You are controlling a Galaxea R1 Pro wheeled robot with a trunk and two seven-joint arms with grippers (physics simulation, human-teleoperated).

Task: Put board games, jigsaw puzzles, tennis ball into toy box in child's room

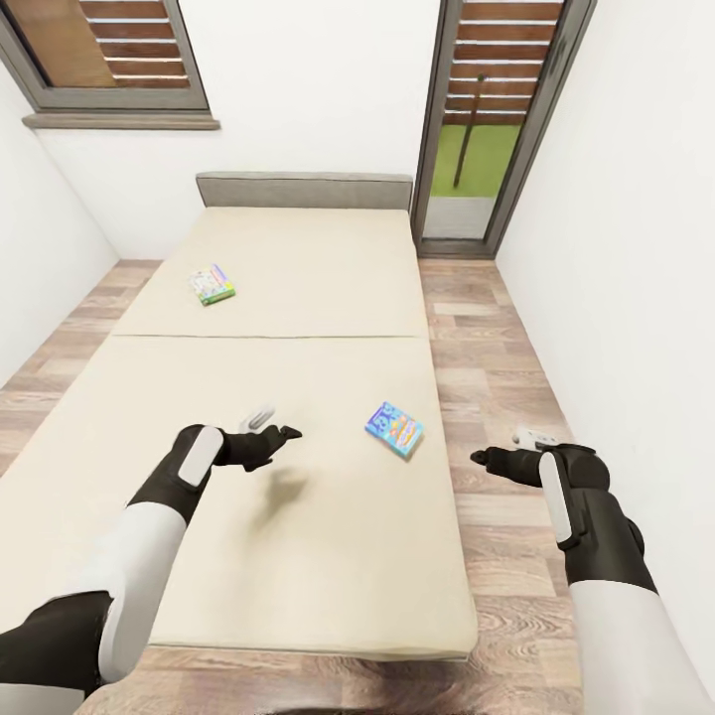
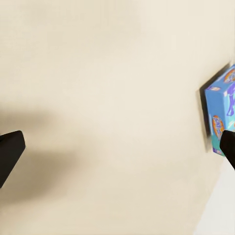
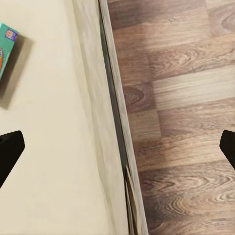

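From the head cam I've got the bed [image 1: 298, 298] in front of me with two board games lying on it — the blue game [image 1: 394, 429] near the right edge and a green-edged game [image 1: 213, 284] farther up toward the headboard [image 1: 304, 190]. My left gripper [image 1: 273, 434] hangs over the mattress just left of the blue one, jaws spread wide and holding nothing. Right gripper [image 1: 497, 459] is out over the wood floor [image 1: 497, 397] beside the bed, also open and empty.

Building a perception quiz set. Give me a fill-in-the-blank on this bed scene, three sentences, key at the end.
1. The blue board game lies on the ____.
2. The right gripper hangs over the wood ____, beside the bed.
3. The left gripper is open and holds ____.

Missing words: bed; floor; nothing
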